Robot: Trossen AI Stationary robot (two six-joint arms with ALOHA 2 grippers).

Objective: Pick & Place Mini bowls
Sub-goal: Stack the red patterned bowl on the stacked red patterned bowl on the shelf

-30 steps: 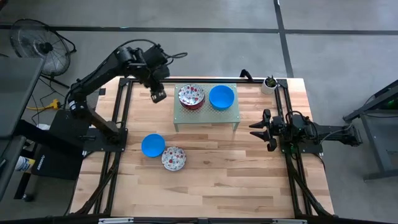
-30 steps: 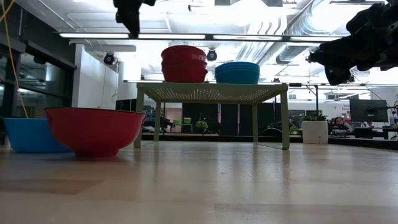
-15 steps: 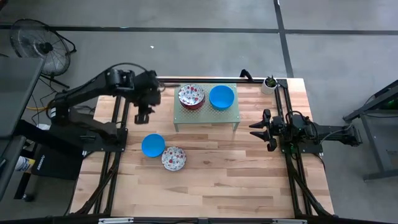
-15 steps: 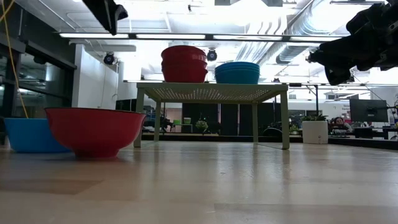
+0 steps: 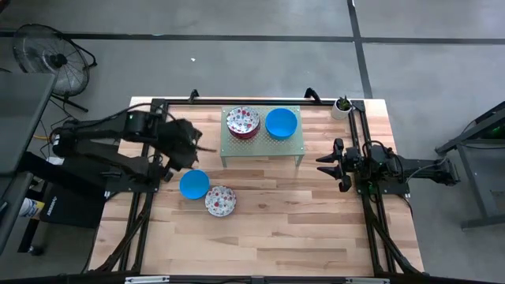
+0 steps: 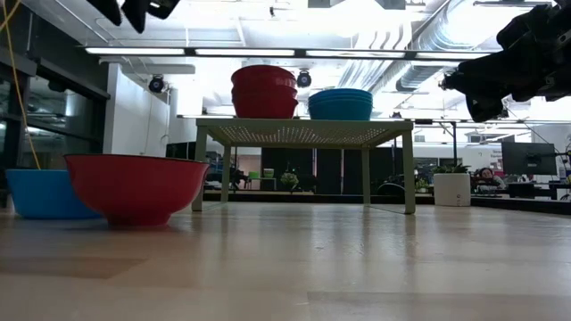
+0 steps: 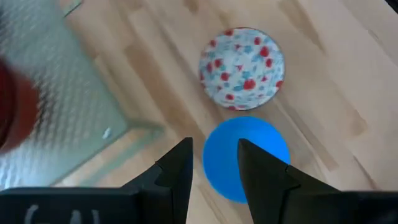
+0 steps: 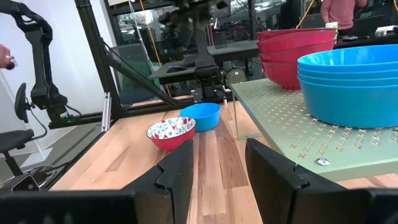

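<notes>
Over the left half of the bench (image 5: pixel 316 229), the left gripper (image 5: pixel 192 151) now hangs high above the loose blue bowl (image 5: pixel 193 184), having swung in a second from the far-left corner of the pale green stand (image 5: pixel 262 144), past its left edge, toward the near side. Its fingers (image 7: pixel 177 168) stand apart and hold nothing; the wrist camera looks straight down between them at the blue bowl, with the floral speckled bowl (image 7: pixel 241 68) just beyond, touching or nearly touching it.

Nothing else has shifted. On the stand sit two stacks: the floral bowls with red outsides (image 5: pixel 242 121) on the left, the plain blue stack (image 5: pixel 282 122) on the right, side by side. On the bench, the two loose bowls lie near and left of the stand.

The right gripper (image 5: pixel 325 165) waits at the right of the stand, fingers open, unmoved.

The sweep from stand to bench reads as a return for another piece: the blue bowl looks to be the next pick, likely bound for the blue stack. The descent must settle over its rim without nudging its speckled neighbour.
</notes>
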